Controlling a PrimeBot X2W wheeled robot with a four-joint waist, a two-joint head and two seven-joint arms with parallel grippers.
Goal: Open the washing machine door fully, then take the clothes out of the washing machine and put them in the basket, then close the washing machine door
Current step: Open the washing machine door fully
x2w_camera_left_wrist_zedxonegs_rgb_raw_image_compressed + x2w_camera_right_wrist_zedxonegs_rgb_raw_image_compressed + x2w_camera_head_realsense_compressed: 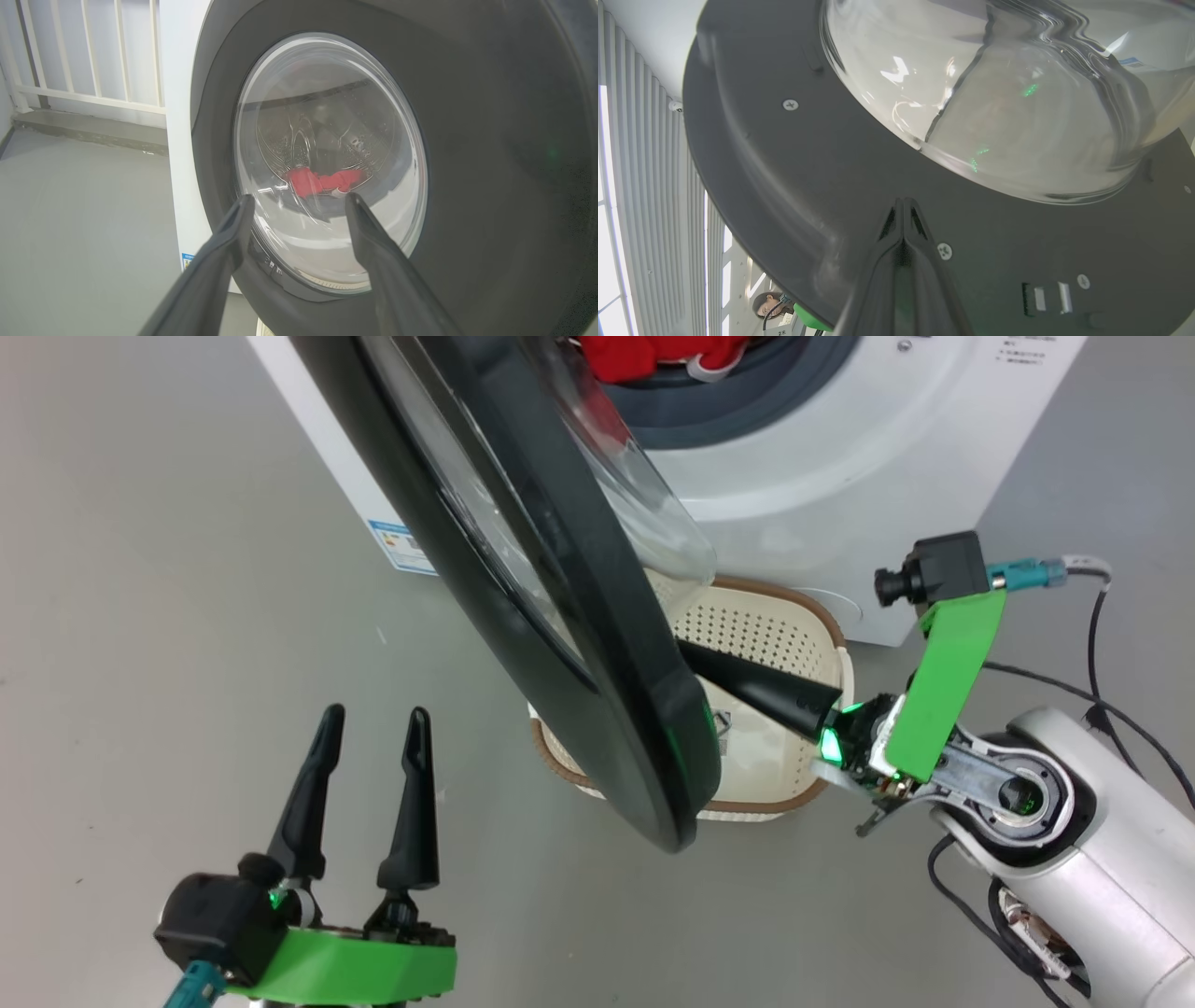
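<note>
My right tool [903, 203], dark fingers pinched together, sits at the washing machine door [607, 644], on its smooth black rim; left tool [373, 714] splayed, empty.

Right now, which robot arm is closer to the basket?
Right. The right fingers, shut, reach over the basket, behind the washing machine door. The left fingers, open, hang over the floor on the door's other side, away from the basket.

The plain grey floor [140, 569] carries the white washing machine [840, 457] at the far side, and the cream basket [775, 635] stands just in front of it.
</note>
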